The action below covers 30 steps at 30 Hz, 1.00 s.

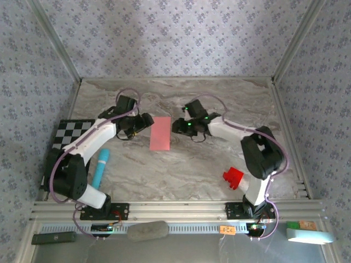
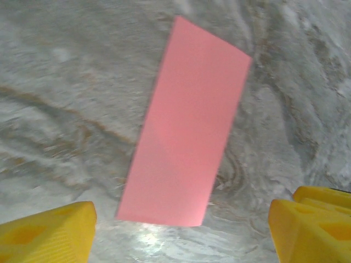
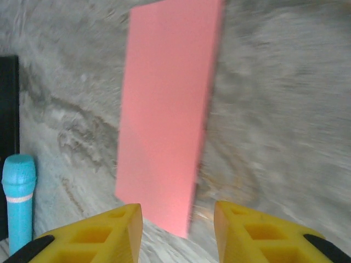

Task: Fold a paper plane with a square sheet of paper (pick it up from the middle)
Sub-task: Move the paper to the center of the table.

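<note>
The sheet of paper [image 1: 160, 133] lies flat on the marble table as a narrow salmon-pink rectangle, about half as wide as it is long. In the left wrist view the paper [image 2: 186, 126] stretches away from my left gripper [image 2: 181, 241], whose yellow fingers stand wide open and clear of it. From above, the left gripper [image 1: 143, 121] sits just left of the paper's far end. My right gripper [image 1: 178, 127] is just right of it. In the right wrist view the paper [image 3: 164, 109] ends close before the open right gripper [image 3: 178, 235], untouched. The paper plane is out of view.
A small red block [image 1: 233, 177] sits near the right arm's base. A teal cylinder [image 1: 100, 167] lies by the left arm, next to a black-and-white chequered board [image 1: 71, 131]. Patterned walls enclose the table on three sides.
</note>
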Available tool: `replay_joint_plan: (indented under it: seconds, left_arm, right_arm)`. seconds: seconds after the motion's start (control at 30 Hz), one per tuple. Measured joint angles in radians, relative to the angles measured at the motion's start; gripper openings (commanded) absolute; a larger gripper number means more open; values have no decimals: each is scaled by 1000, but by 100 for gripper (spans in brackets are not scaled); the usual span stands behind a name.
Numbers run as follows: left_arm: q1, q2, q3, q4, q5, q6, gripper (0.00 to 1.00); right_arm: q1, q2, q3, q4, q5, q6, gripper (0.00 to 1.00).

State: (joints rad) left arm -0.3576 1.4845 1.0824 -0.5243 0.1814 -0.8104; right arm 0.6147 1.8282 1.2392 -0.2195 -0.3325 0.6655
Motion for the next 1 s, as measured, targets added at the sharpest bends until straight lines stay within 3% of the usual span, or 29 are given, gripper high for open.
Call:
replay_joint_plan:
  seconds: [0.13, 0.33, 0.53, 0.73, 1.0]
  left_arm:
    - [38, -46, -85, 2, -18, -20, 100]
    - [51, -66, -111, 6, -24, -22, 100]
    - [51, -61, -111, 6, -24, -21, 99]
    - [51, -39, -111, 28, -2, -13, 97]
    - [42, -10, -116, 79, 66, -4, 97]
  right_arm:
    - [61, 124, 124, -19, -19, -4, 39]
    - [80, 273, 272, -68, -27, -5, 39]
    - [79, 347, 315, -122, -27, -7, 39]
    - [68, 335, 288, -120, -31, -49, 39]
    - [-9, 158, 30, -104, -55, -188, 38]
